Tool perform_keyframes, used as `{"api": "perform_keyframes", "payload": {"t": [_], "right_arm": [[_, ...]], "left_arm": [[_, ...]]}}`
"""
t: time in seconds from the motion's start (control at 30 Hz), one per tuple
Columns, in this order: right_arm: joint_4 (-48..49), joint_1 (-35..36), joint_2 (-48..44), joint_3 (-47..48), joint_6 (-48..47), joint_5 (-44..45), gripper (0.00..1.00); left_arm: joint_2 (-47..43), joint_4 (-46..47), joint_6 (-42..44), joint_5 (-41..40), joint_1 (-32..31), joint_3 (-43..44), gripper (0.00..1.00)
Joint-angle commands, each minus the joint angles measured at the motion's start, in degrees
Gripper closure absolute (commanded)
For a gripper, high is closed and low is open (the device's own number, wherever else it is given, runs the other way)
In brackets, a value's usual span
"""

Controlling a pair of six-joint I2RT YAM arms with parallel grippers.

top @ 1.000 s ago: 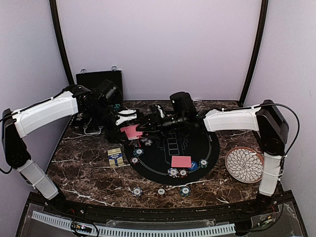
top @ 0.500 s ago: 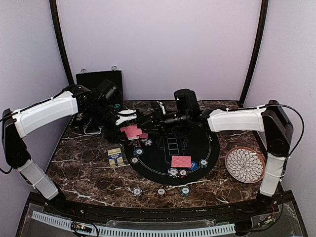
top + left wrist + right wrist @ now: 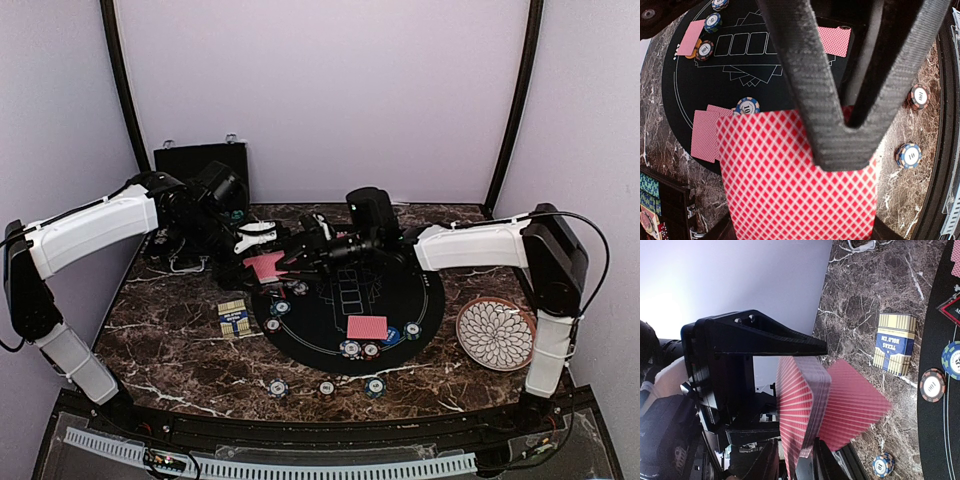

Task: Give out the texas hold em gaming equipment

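**Two pincers meeting at one deck over the mat's left rim**

One deck [image 3: 790, 185] of red-backed cards is being pinched by the left pincer [image 3: 847, 142], whose fingers are pressing together across the top card. The deck is hanging above the left rim of the black mat [image 3: 420, 290], raised off the surface [image 3: 170, 340]. Held this way, backs up and clear of the mat, it is presenting a free edge to the other arm.

The right pincer [image 3: 298, 258] is reaching in from the right and sitting just beside that edge. In its wrist view a loose card [image 3: 855, 400] is fanning out from the deck, blurred. I cannot tell whether this pincer is nipping the card, as its fingertips are lost in the dark at the foot of the frame.

Judgement: a single card is being peeled off for dealing.

Dealt cards [image 3: 367, 327] are lying face down near the mat's near edge, with chips [image 3: 350, 348] just beside them.

Risk: a second card may be dragging off with the first.
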Motion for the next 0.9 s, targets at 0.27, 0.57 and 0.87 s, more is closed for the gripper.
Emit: {"api": "perform_keyframes", "payload": {"t": [0.27,0.57,0.87], "right_arm": [[2.8,-2.0,-3.1,-0.1,1.1,-1.0,1.0],[2.6,-3.0,-4.9,-1.4,1.0,-0.9,1.0],[1.7,-6.0,-7.1,-3.2,0.1,-0.8,1.0]], "left_arm": [[-2.2,0.0,-0.2,0.3,0.1,0.5,1.0],[-2.0,-0.3,-0.1,0.3,0.1,0.6,1.0],[-2.7,-0.4,0.2,0.2,0.2,-0.1,1.0]]}}
